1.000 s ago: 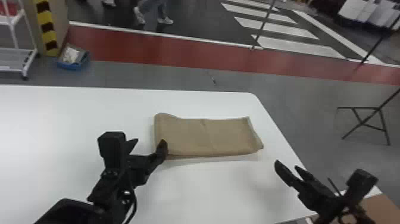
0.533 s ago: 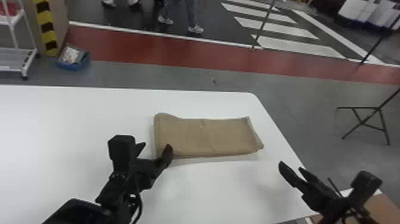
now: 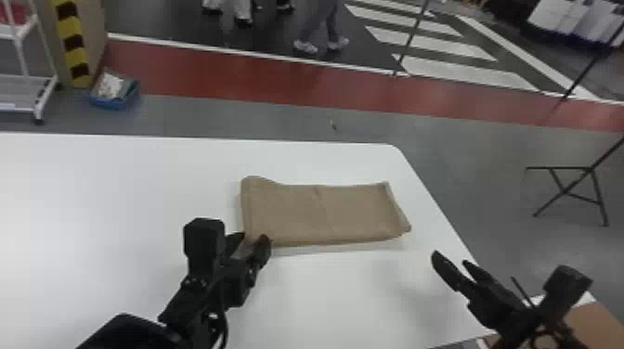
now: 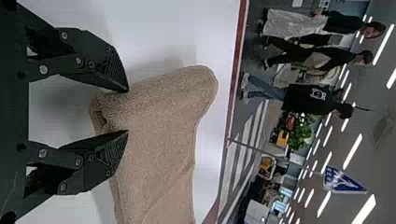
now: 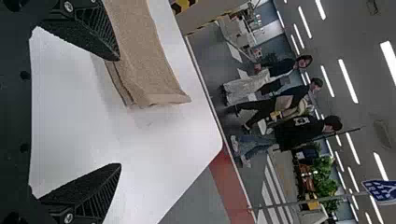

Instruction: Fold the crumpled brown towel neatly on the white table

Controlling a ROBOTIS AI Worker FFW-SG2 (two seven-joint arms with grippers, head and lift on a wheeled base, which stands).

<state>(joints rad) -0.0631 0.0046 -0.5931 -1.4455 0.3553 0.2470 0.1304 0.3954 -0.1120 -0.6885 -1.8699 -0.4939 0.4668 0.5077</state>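
In the head view my left gripper (image 3: 254, 242) is at the near left corner of the brown towel (image 3: 325, 213), which lies as a flat folded strip on the white table (image 3: 116, 195). The left wrist view has the left gripper (image 4: 128, 110) open, its two fingers on either side of the towel's rolled end (image 4: 154, 102); whether they touch it I cannot tell. My right gripper (image 3: 452, 267) stands apart from the towel, beyond its near right corner. In the right wrist view the right gripper (image 5: 120, 112) is wide open with nothing between its fingers.
The table's right edge (image 3: 438, 204) runs between the towel and the grey floor. A brown box (image 3: 596, 322) sits at the lower right, below the right arm. A folding stand (image 3: 566, 190) is on the floor to the right, and a white cart (image 3: 28, 83) at the far left.
My left gripper has shifted a little to the right and nearer along the towel's left corner. The right gripper has stayed almost in place. The towel looks unchanged.
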